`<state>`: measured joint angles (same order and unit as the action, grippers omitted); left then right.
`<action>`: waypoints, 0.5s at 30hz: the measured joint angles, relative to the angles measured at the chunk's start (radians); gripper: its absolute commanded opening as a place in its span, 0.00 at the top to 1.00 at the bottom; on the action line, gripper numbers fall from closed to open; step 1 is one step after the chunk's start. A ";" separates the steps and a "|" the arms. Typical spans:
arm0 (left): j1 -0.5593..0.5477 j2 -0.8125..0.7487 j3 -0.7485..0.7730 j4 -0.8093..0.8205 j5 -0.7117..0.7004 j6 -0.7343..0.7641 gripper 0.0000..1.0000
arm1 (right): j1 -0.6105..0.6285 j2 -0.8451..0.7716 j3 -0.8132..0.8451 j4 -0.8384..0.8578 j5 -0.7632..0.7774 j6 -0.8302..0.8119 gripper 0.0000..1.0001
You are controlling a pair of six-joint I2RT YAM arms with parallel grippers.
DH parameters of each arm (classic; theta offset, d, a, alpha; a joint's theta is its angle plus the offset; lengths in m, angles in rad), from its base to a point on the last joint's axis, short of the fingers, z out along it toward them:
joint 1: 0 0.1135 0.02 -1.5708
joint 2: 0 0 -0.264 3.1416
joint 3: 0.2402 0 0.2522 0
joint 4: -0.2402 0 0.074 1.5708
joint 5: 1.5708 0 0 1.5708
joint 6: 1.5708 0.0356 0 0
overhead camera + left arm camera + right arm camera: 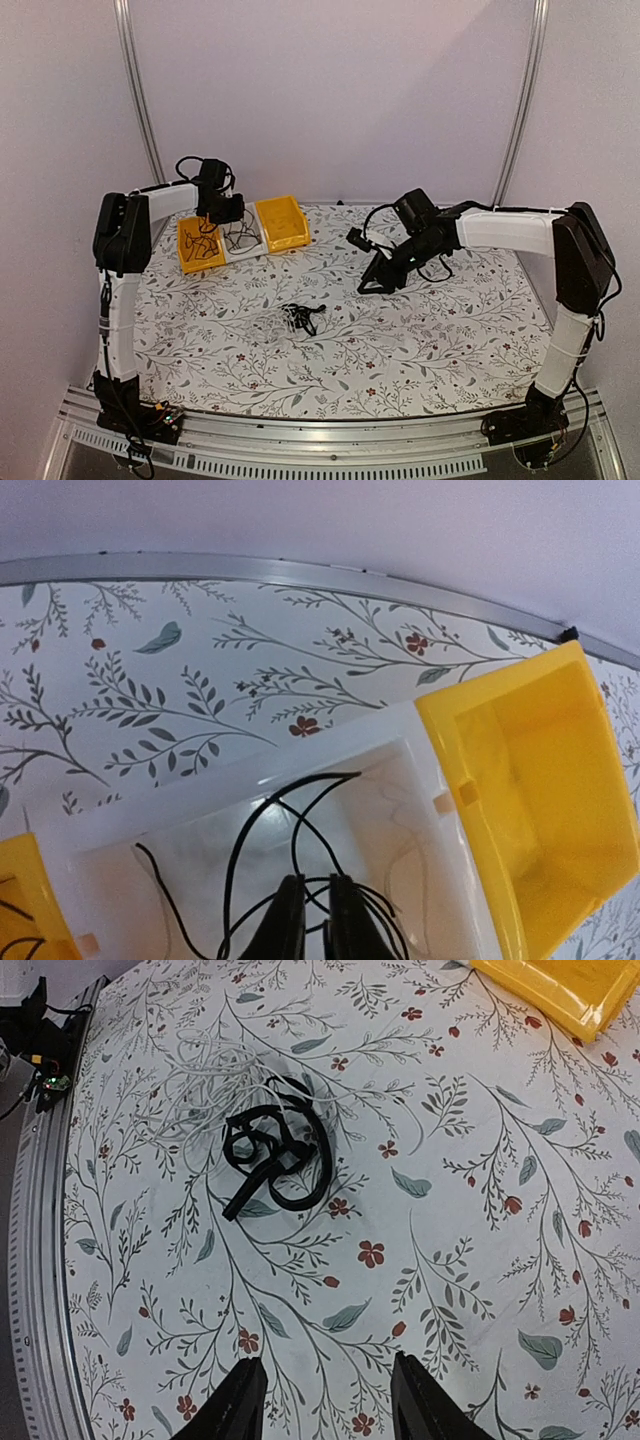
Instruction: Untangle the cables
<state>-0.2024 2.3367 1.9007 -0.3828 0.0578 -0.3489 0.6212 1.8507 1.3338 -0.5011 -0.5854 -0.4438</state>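
Cable tangle (300, 317) sits mid-desk (430, 350), black loops with a pale cord (205, 1060) spilling off one side. Right hand (325, 1405) hovers just right of it and a bit farther back, fingers apart, holding nothing, so that's the closer arm. Far left, left hand (315, 925) is closed down in the white bin (130, 830) among more black cords (250, 830); can't tell if one's pinched. No readable labels anywhere.

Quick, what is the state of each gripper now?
Left gripper: closed on a black cable.
Right gripper: open, holding nothing.
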 measured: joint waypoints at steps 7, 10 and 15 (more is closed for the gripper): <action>-0.022 -0.055 -0.016 -0.033 -0.033 0.018 0.53 | 0.000 0.051 0.031 0.013 -0.005 -0.001 0.59; -0.037 -0.121 -0.019 -0.072 -0.077 0.020 0.48 | 0.002 0.096 0.081 0.015 -0.013 -0.011 0.57; -0.073 -0.259 -0.025 -0.151 -0.151 0.005 0.46 | 0.029 0.132 0.117 0.025 -0.018 -0.079 0.53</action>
<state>-0.2756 2.0773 1.8755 -0.5339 -0.0929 -0.3435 0.6506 1.9831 1.4509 -0.4763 -0.6033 -0.5224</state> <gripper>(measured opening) 0.535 0.455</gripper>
